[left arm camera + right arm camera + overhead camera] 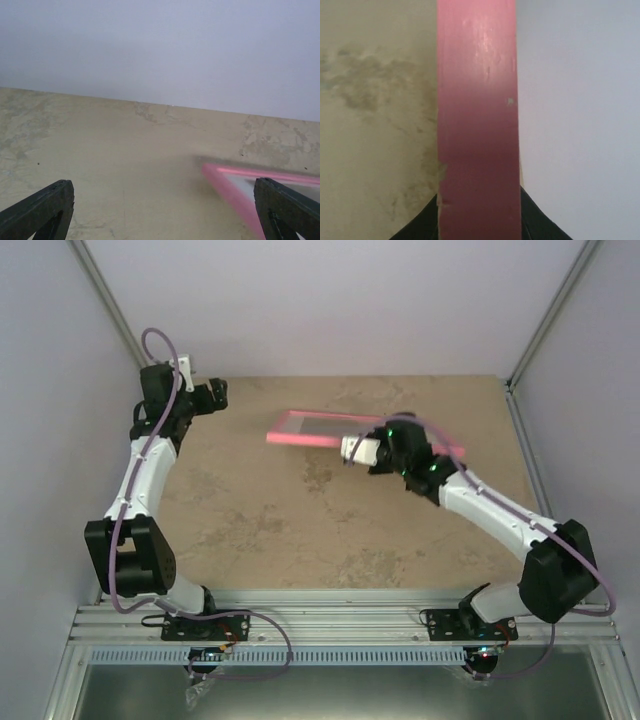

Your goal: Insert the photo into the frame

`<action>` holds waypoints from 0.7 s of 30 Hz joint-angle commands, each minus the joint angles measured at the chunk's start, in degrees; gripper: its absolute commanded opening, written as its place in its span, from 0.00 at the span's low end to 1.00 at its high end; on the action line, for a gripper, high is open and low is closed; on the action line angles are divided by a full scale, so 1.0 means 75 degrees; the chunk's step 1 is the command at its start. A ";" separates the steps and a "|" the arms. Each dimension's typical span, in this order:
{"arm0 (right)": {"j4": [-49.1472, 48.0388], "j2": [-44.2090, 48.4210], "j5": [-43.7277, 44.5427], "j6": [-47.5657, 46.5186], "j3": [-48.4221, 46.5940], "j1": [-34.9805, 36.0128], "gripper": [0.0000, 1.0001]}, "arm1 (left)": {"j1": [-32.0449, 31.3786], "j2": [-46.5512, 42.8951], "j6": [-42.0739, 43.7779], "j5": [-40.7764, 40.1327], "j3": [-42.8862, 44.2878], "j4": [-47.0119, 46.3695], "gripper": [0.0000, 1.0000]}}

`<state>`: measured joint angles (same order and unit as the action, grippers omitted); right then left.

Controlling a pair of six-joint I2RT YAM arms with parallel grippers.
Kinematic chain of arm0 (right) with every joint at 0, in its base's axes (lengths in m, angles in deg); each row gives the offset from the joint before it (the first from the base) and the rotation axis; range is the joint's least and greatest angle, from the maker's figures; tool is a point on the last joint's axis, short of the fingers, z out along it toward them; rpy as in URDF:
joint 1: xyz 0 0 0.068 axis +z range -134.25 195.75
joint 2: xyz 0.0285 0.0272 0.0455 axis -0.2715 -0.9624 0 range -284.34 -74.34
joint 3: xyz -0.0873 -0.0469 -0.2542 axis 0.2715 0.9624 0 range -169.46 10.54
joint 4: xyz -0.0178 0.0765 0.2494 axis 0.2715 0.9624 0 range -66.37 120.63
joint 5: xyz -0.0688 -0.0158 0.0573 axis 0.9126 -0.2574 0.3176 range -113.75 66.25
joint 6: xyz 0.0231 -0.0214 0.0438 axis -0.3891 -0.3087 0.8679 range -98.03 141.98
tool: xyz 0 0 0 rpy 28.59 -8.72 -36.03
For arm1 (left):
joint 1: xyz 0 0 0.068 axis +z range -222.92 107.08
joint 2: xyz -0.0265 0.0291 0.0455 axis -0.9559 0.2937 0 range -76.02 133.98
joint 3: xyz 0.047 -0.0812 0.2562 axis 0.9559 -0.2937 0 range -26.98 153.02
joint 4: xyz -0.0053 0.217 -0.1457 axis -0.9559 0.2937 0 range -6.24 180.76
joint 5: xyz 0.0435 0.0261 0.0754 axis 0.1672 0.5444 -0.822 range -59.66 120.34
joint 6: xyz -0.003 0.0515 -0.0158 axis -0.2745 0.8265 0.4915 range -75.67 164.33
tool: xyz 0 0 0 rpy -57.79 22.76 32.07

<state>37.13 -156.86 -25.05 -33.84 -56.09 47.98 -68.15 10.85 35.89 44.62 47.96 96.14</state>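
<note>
The pink frame (305,439) is held up by my right gripper over the back middle of the table, with a shadow under it. A pale surface fills its opening; no printed picture shows, so I cannot tell if this is the photo. My right gripper (383,440) is on the frame's near side. In the right wrist view a pink bar (477,125) runs straight up from the shut gripper (479,205), with black fingers (415,231) on both sides. My left gripper (215,392) is open and empty at the back left; the frame's corner (230,187) shows beside its right finger (285,205).
Pale walls close the table on the back, left and right. A metal rail with both arm bases (330,625) runs along the near edge. The tan marbled tabletop (280,520) lies between the arms.
</note>
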 commanded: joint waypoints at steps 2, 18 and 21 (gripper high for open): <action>-0.3571 0.0547 0.1093 -0.0452 0.1969 0.1040 0.01 | -0.0002 -0.0020 -0.0297 0.0367 0.0048 -0.0114 0.99; -0.4899 -0.0380 0.0199 -0.0119 0.4039 0.2214 0.73 | 0.0003 -0.0386 -0.0184 0.0274 -0.0746 0.0199 0.99; -0.4189 -0.0506 -0.0402 -0.0071 0.3854 0.2207 0.87 | 0.0003 -0.0414 -0.0123 0.0323 -0.0776 0.0245 0.99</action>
<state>5.07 -160.03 -20.96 -36.15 -25.01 64.22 -68.21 9.80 34.07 46.76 42.69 96.69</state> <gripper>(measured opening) 0.799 0.992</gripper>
